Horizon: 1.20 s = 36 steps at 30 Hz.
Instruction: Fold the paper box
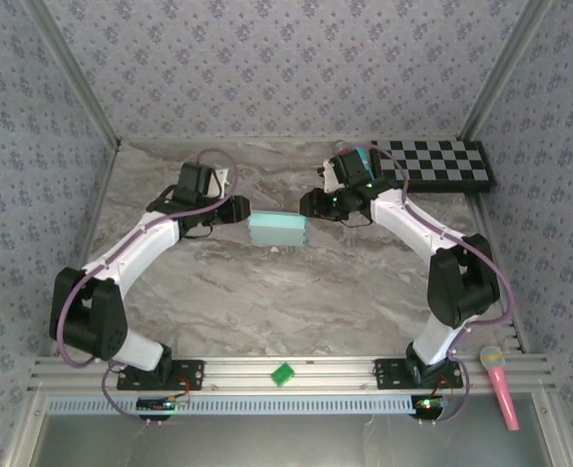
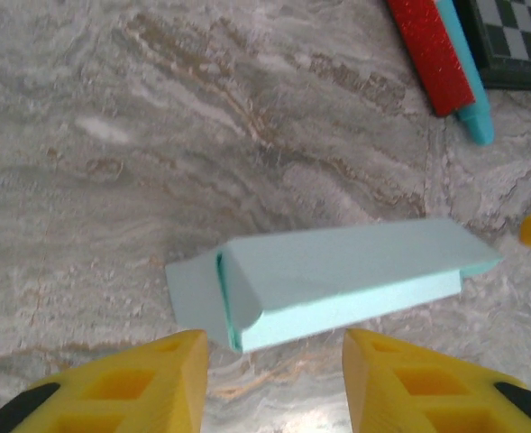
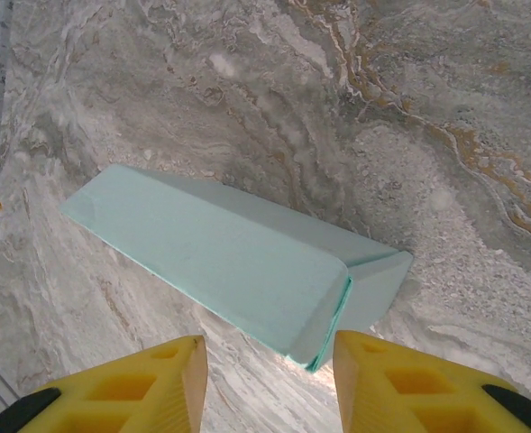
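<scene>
The paper box [image 1: 278, 230] is a pale aqua, partly folded rectangular carton lying on the marble table [image 1: 296, 302] between the two arms. In the left wrist view the paper box [image 2: 337, 275] lies just beyond my left gripper [image 2: 274, 370], whose yellow fingers [image 2: 170, 374] stand apart with bare table between them. Seen from the right wrist, the paper box [image 3: 229, 257] has its end flap sticking out near my right gripper [image 3: 270, 379]; that gripper's yellow fingers [image 3: 387, 383] are open and clear of the card. From above, the left gripper [image 1: 235, 208] sits at the box's left end and the right gripper [image 1: 312, 203] at its right end.
A black-and-white checkerboard [image 1: 437, 163] lies at the back right. A red and teal tool [image 2: 445, 54] rests beside it. A small green block [image 1: 283, 374] and a pink microphone [image 1: 498, 385] sit on the near rail. Patterned walls enclose the table.
</scene>
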Available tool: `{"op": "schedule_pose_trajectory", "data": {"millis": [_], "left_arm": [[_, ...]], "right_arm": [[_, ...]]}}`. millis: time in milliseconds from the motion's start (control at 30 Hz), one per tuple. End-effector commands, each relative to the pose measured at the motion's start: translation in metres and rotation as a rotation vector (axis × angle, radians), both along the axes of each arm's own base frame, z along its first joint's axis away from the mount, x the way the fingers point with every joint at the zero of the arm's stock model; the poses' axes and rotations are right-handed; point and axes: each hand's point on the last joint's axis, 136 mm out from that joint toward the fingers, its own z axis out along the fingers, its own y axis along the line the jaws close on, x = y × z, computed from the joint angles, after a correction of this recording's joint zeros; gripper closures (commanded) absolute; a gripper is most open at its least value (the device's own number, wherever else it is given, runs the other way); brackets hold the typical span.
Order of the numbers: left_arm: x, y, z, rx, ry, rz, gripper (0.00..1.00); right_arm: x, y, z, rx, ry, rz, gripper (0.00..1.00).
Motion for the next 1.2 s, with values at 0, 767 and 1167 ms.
{"op": "schedule_pose_trajectory", "data": {"millis": [0, 767, 1167], "left_arm": [[0.009, -0.005, 0.004, -0.013, 0.013, -0.012, 0.51], [0.013, -0.018, -0.031, -0.008, 0.129, -0.075, 0.48], [0.003, -0.015, -0.048, -0.006, 0.175, -0.071, 0.51]], "right_arm": [[0.003, 0.006, 0.001, 0.018, 0.021, 0.008, 0.56], [-0.002, 0.010, -0.023, 0.010, 0.076, 0.027, 0.56], [-0.008, 0.009, -0.037, -0.019, 0.108, 0.038, 0.57]]}}
